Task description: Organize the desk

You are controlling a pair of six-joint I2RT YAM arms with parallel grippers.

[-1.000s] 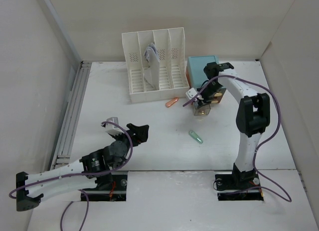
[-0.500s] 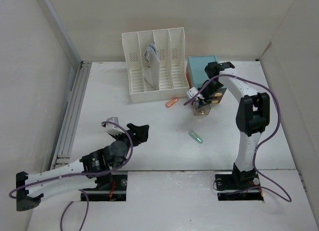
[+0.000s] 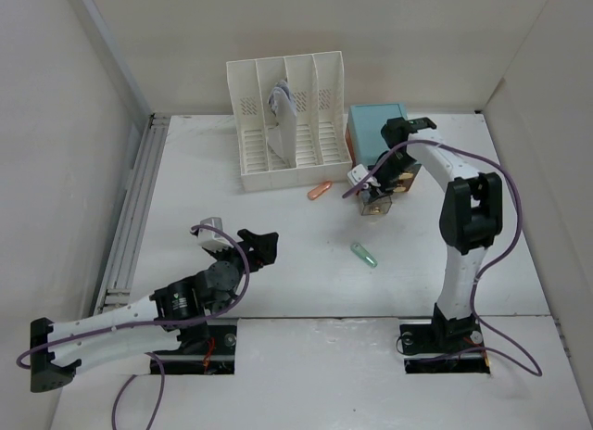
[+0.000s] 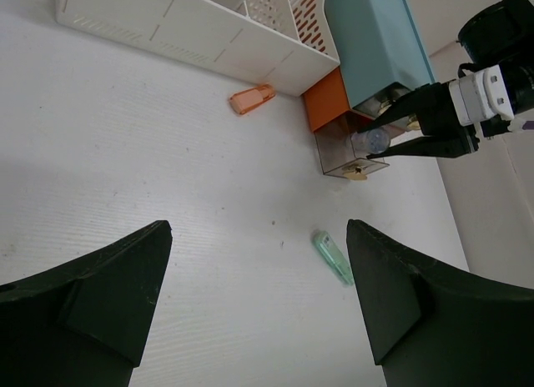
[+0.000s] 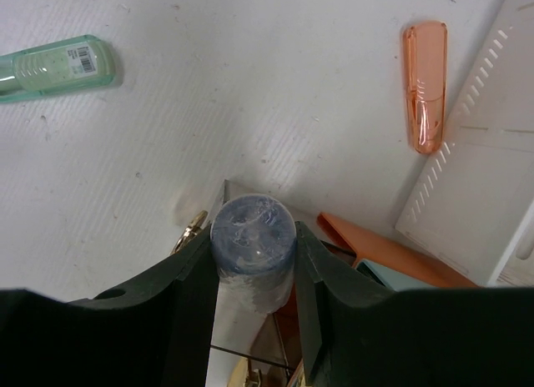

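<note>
The white desk (image 3: 435, 254) carries a white file rack (image 3: 287, 124) and a teal-topped drawer box (image 3: 372, 132) at the back. The box's clear drawer (image 3: 376, 205) stands pulled out. My right gripper (image 3: 374, 182) is shut on a blue-grey cylinder (image 5: 253, 241) and holds it just above the open drawer (image 5: 242, 337). An orange capsule-shaped item (image 3: 320, 191) lies in front of the rack. A pale green one (image 3: 364, 255) lies mid-desk. My left gripper (image 3: 260, 247) is open and empty over the near-left desk, with the green item (image 4: 334, 258) ahead of its right finger.
Grey metal rails (image 3: 134, 217) run along the desk's left edge. White walls close in the sides and back. An orange side wall shows beside the clear drawer of the teal box (image 4: 380, 45). Papers stand in the rack's second slot (image 3: 282, 101).
My left gripper has stayed still. The right gripper with the cylinder has barely moved over the drawer.
</note>
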